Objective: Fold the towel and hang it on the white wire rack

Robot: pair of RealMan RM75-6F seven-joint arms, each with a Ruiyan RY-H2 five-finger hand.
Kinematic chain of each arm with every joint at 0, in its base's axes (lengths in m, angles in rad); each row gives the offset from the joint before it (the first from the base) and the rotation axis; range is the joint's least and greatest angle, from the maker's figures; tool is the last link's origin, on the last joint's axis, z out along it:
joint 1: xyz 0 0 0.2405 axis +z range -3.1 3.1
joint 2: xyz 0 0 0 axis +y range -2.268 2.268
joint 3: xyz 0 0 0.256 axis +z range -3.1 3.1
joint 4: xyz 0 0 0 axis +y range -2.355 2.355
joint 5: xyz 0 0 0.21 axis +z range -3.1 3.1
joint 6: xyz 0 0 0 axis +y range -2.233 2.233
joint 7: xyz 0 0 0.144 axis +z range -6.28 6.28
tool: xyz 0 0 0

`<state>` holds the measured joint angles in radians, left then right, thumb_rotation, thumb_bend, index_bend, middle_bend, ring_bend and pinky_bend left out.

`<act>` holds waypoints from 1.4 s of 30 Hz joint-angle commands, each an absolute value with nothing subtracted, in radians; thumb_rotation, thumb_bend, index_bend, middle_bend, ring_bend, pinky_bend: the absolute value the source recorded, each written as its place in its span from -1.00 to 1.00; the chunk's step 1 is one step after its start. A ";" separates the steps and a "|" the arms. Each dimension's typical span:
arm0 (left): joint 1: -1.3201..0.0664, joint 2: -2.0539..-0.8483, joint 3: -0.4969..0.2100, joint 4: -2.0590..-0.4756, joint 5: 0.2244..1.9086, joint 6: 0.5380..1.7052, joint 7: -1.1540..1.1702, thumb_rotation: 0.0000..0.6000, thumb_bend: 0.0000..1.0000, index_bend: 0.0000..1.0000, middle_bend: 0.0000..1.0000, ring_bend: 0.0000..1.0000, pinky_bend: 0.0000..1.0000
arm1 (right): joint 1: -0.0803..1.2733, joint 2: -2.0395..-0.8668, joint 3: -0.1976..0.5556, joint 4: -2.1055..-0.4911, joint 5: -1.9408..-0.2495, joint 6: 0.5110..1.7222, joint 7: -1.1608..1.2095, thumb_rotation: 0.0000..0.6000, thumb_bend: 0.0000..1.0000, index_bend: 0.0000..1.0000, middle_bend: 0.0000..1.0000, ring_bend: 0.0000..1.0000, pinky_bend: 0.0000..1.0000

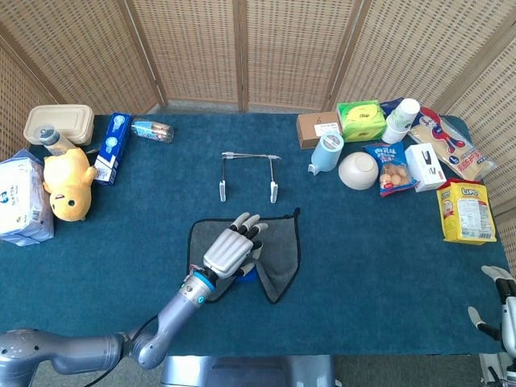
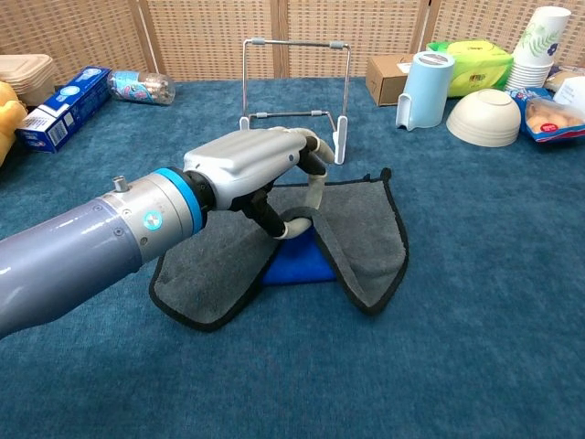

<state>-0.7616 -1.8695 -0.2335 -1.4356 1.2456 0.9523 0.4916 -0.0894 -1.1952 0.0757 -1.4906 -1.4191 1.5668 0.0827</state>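
Half a fold in hand: left hand (image 2: 251, 165) pinching near edge of towel (image 2: 366, 242), lifted toward far hem. White wire rack (image 2: 294, 87) just beyond fingertips. Next: lay edge down square, release. Right hand (image 1: 501, 310) idle, fingers apart, holding nothing.

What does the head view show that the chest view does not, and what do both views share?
Only the head view shows the yellow plush toy whole, the yellow snack bag at the table's right, and the right hand at the lower right edge. The chest view shows more plainly the towel's near edge pulled up off the table, with a bright blue patch under the fold. Both show the left hand gripping the grey towel, the white wire rack beyond it, and the white bowl.
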 commanded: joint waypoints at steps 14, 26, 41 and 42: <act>-0.855 -1.944 -0.276 -1.217 1.196 0.916 0.466 1.00 -0.02 0.15 -0.70 -1.00 -1.00 | -0.104 -1.193 0.074 -1.490 -1.406 1.569 0.084 1.00 -0.55 -0.56 -0.55 -0.47 -0.27; -0.906 -1.996 -0.288 -1.101 1.184 0.892 0.427 1.00 -0.04 0.14 -0.71 -1.00 -1.00 | -0.111 -1.185 0.075 -1.501 -1.400 1.570 0.077 1.00 -0.55 -0.56 -0.55 -0.47 -0.27; -0.949 -2.036 -0.297 -1.002 1.172 0.877 0.385 1.00 -0.05 0.12 -0.72 -1.00 -1.00 | -0.123 -1.177 0.076 -1.519 -1.396 1.580 0.067 1.00 -0.55 -0.55 -0.55 -0.47 -0.27; -0.950 -2.037 -0.296 -0.999 1.172 0.877 0.384 1.00 -0.05 0.11 -0.72 -1.00 -1.00 | -0.123 -1.176 0.076 -1.520 -1.396 1.580 0.066 1.00 -0.55 -0.56 -0.55 -0.47 -0.27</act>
